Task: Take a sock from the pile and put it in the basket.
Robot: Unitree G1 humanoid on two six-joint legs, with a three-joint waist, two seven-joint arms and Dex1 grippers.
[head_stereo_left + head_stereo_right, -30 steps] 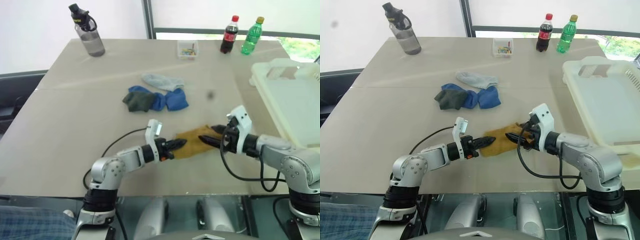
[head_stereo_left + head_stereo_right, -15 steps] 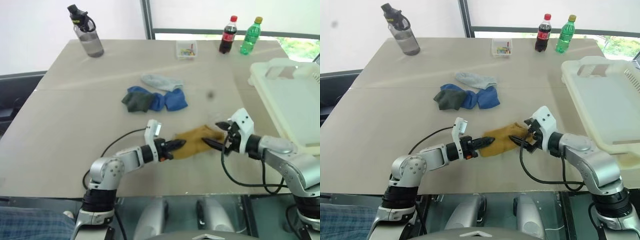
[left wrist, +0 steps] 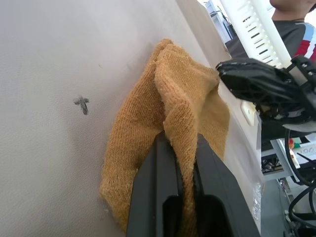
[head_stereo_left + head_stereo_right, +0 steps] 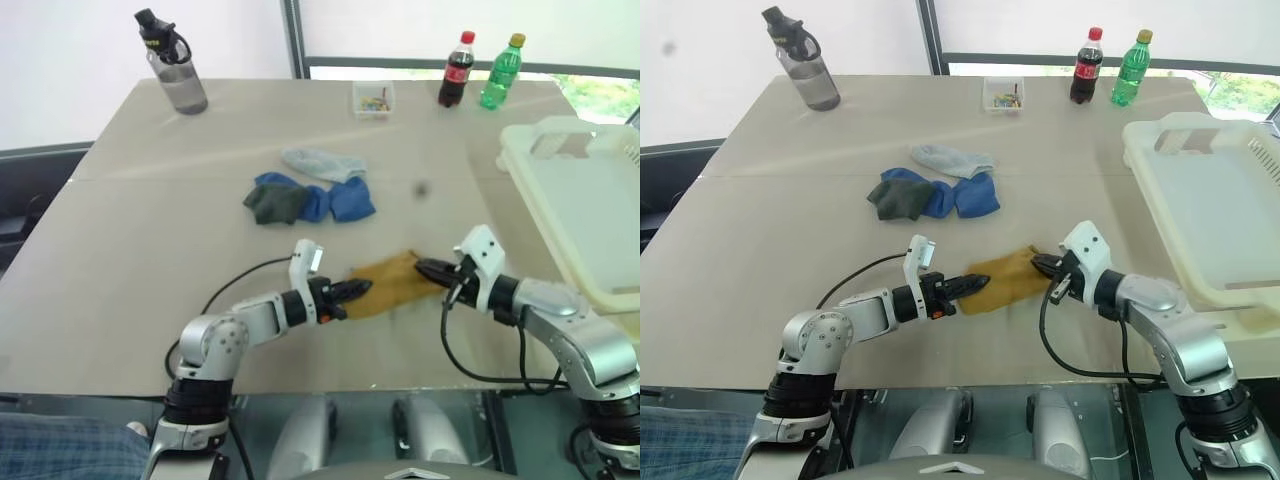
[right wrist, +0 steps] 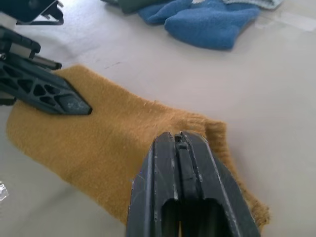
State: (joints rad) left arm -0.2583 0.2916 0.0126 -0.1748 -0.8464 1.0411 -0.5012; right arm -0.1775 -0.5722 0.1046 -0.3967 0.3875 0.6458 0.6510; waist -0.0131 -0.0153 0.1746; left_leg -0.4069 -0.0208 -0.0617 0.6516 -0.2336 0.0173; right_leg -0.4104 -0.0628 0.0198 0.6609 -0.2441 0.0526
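A mustard yellow sock (image 4: 385,283) lies near the table's front edge, stretched between my two grippers. My left gripper (image 4: 358,289) is shut on its left end, and the fabric shows pinched between the fingers (image 3: 163,163). My right gripper (image 4: 425,267) is shut on the sock's right end, with the closed fingertips (image 5: 177,138) pressed into the knit by the cuff. The pile (image 4: 310,195) of blue, dark green-grey and pale grey socks sits farther back, mid-table. The cream-white basket (image 4: 512,158) stands at the table's right side.
A grey water bottle (image 4: 172,62) stands at the back left. A small clear box (image 4: 374,98), a cola bottle (image 4: 457,70) and a green bottle (image 4: 502,72) stand along the back. Past the basket is a person (image 3: 296,19).
My right gripper stood open around the sock's right end, sank a little, rolled, and has shut on it. The left gripper has kept its grip and place.
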